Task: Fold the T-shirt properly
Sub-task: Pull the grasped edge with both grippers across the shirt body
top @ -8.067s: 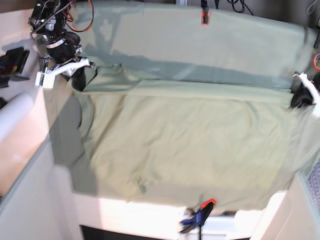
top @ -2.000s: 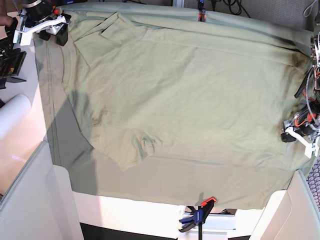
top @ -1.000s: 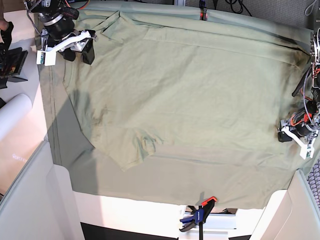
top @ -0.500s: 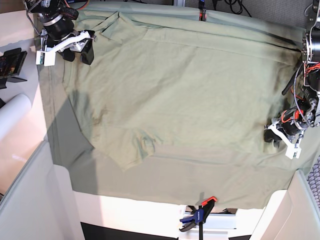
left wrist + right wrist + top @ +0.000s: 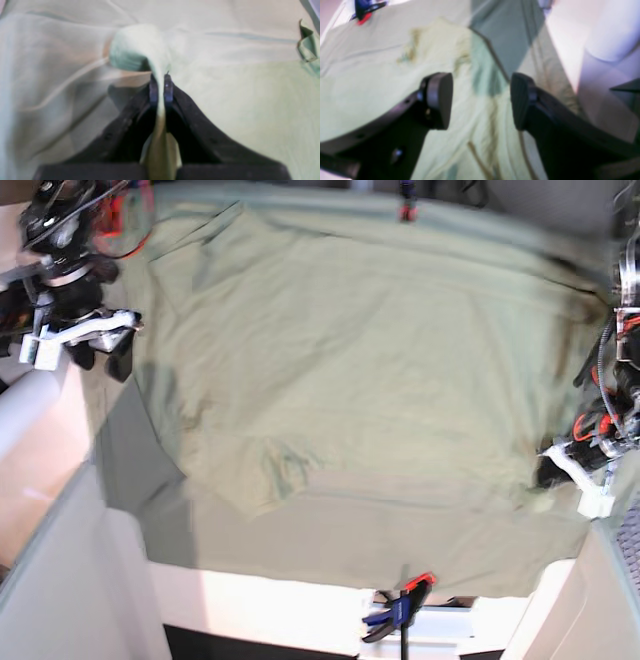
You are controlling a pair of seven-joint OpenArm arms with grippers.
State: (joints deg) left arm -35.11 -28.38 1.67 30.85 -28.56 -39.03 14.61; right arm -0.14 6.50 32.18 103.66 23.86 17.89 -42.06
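The pale green T-shirt (image 5: 350, 360) lies spread flat on the table, its neck (image 5: 285, 465) toward the back left. At its right edge my left gripper (image 5: 553, 472) is down on the fabric. In the left wrist view that gripper (image 5: 160, 83) is shut on a raised fold of the T-shirt (image 5: 135, 47). My right gripper (image 5: 100, 360) hovers open at the shirt's left side. In the right wrist view its fingers (image 5: 440, 100) stand wide apart over the shirt's edge (image 5: 475, 82), with nothing between them.
A larger green cloth (image 5: 350, 540) covers the table under the shirt, held by clamps at the front (image 5: 400, 612) and the back (image 5: 405, 208). A white roll (image 5: 25, 405) lies off the table's left edge, close to my right arm.
My left gripper has closed on a fold at the shirt's right edge. My right arm has moved from the shirt's back left corner forward along the left edge, still open.
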